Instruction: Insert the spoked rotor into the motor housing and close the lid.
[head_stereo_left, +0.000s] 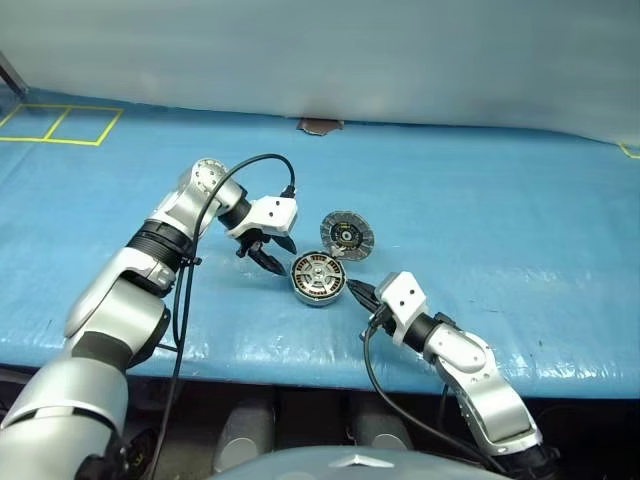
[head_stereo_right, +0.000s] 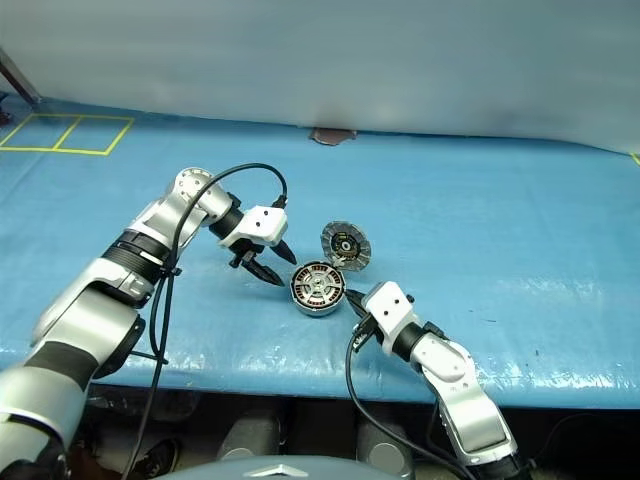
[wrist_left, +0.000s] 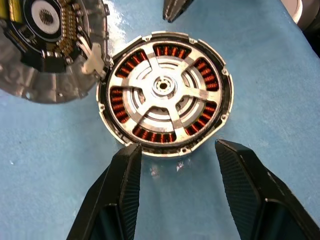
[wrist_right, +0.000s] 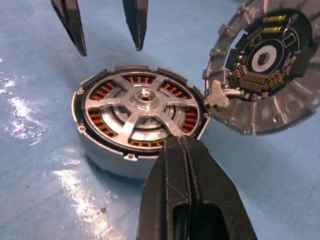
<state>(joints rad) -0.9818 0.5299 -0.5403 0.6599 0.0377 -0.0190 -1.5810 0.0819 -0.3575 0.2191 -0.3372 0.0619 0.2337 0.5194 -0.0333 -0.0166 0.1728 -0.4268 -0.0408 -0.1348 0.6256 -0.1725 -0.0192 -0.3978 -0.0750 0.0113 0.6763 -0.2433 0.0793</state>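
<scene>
The motor housing (wrist_right: 107, 162) sits on the blue table with its coppery windings showing. Inside it lies the spoked rotor (wrist_left: 162, 87), flat and centred. The lid (head_stereo_left: 347, 235) stands open, tilted up on the far right of the housing's rim, its inner face with a circuit board showing (wrist_right: 265, 65). My left gripper (head_stereo_left: 268, 258) hovers open just left of the housing, pointing down at it, with nothing between its fingers (wrist_left: 127, 170). My right gripper (head_stereo_left: 357, 293) is shut and empty, its tips at the housing's near right rim (wrist_right: 181, 142).
The table is covered with a blue sheet (head_stereo_left: 480, 220). Yellow tape squares (head_stereo_left: 60, 125) lie at the far left, and a small brown patch (head_stereo_left: 320, 125) sits at the back edge. The table's front edge (head_stereo_left: 300, 362) runs close under both arms.
</scene>
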